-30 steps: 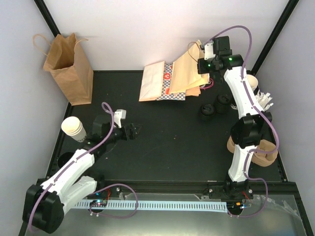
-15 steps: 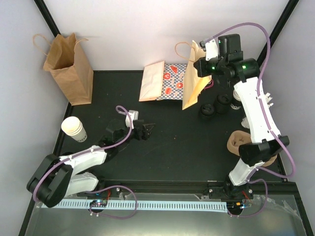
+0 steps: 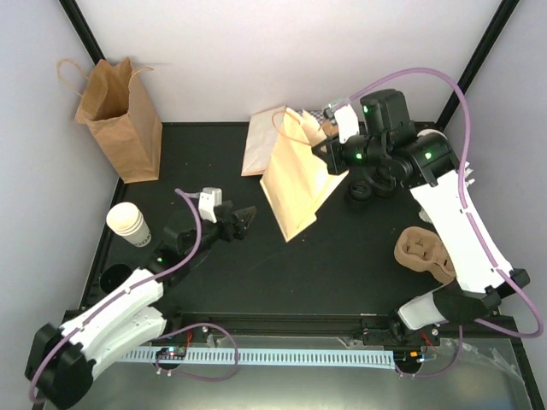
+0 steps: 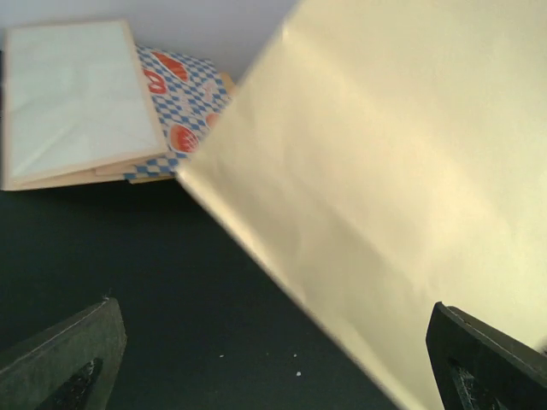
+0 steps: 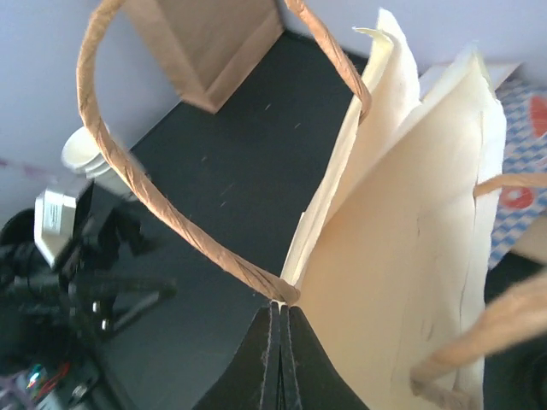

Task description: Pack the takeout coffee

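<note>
Zero cups are packed, by all that shows. The right gripper [image 5: 278, 337] is clamped shut on the top edge of the bag [image 3: 295, 184], beside one handle, and holds the bag tilted over the table [image 3: 342, 265]. Whether the bag's lower corner touches the table cannot be told. The left gripper [image 3: 243, 223] stands fully spread and empty, just left of the bag and aimed at it. The cups [image 3: 127, 221], a white stack, stand well to the left of the bag, beyond the left gripper. Nothing grips them.

Judged state: bag picked out, nothing more. Judged remainder: stand the bag upright, spread its mouth, carry the cups into it. The lids [image 3: 359, 192] just right of the bag, and the carrier [image 3: 423, 248] further right of it, may also belong in the pack; the task sentence does not say.

View differences:
- Top view: the only one with the whole layout, including the brown bag [image 3: 120, 115] far left of the bag.
- Right wrist view: the only one showing the pinch on the edge, and the mouth only slightly parted.
- Left wrist view: the bag's side fills the right half. Flat bags [image 4: 73, 102] and checked paper [image 4: 184, 94] lie behind the bag. Cups and grip do not appear.
</note>
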`<state>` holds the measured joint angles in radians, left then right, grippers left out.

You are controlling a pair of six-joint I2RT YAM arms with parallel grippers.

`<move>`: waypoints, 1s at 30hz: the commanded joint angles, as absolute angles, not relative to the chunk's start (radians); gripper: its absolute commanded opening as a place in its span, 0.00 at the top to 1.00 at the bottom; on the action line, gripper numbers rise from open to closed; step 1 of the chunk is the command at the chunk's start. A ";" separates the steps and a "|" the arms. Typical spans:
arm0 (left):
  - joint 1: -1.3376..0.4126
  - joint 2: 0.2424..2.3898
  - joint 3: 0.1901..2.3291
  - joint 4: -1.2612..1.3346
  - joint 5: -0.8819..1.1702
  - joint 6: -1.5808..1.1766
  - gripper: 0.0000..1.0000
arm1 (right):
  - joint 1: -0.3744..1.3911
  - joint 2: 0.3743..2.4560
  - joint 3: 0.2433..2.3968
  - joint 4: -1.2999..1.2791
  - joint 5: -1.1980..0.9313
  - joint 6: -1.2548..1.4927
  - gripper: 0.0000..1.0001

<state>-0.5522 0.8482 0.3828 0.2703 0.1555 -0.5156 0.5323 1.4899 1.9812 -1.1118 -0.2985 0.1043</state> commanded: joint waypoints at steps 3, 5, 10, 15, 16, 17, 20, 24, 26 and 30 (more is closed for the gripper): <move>-0.547 0.648 0.529 -0.255 0.030 -0.459 0.01 | 0.574 1.318 1.710 -1.062 -0.390 0.166 0.99; -0.545 0.608 0.541 -0.314 0.029 -0.463 0.01 | 0.573 1.261 1.595 -1.007 -0.396 0.187 0.99; -0.544 0.526 0.585 -0.424 0.019 -0.476 0.01 | 0.572 1.168 1.327 -0.867 -0.441 0.284 0.96; -0.544 0.513 0.614 -0.457 0.084 -0.411 0.01 | 0.572 1.131 1.142 -0.777 -0.424 0.336 0.99; -0.545 0.521 0.618 -0.459 0.104 -0.400 0.01 | 0.573 1.131 1.122 -0.767 -0.440 0.335 0.99; -0.544 0.532 0.622 -0.461 0.125 -0.391 0.01 | 0.574 1.132 1.113 -0.757 -0.456 0.332 0.99; -0.543 0.558 0.636 -0.449 0.204 -0.378 0.01 | 0.576 1.137 1.105 -0.756 -0.460 0.316 0.98; -0.545 0.602 0.667 -0.375 0.339 -0.481 0.01 | 0.595 1.134 1.094 -0.746 -0.455 0.290 0.98; -0.547 0.632 0.672 -0.298 0.411 -0.578 0.01 | 0.613 1.137 1.094 -0.745 -0.438 0.278 0.98; -0.561 0.705 0.699 -0.163 0.515 -0.755 0.01 | 0.642 1.150 1.098 -0.748 -0.408 0.266 0.98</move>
